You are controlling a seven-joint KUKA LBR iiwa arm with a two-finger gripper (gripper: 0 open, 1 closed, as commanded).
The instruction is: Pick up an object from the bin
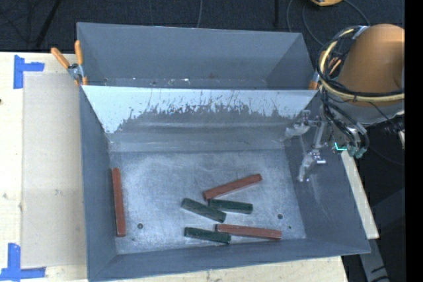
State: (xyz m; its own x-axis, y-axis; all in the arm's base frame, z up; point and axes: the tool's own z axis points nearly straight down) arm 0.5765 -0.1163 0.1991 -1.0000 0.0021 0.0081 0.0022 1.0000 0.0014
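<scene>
Arm (pixel 370 69) enters at 3 o'clock, wrist dipped beside the bin (pixel 198 76) wall; we cannot tell the jaws' state. Brown bars (pixel 232 187) and green bars (pixel 203 210) lie near 6 o'clock.

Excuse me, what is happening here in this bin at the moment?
A robot arm is working over a grey bin. Its gripper hangs by the bin's right wall, apart from the things inside. Red-brown and dark green bars lie on the floor. The slanted red-brown bar in the middle is nearest to the gripper, with dark green bars just below it. Nothing is picked up yet.
</scene>
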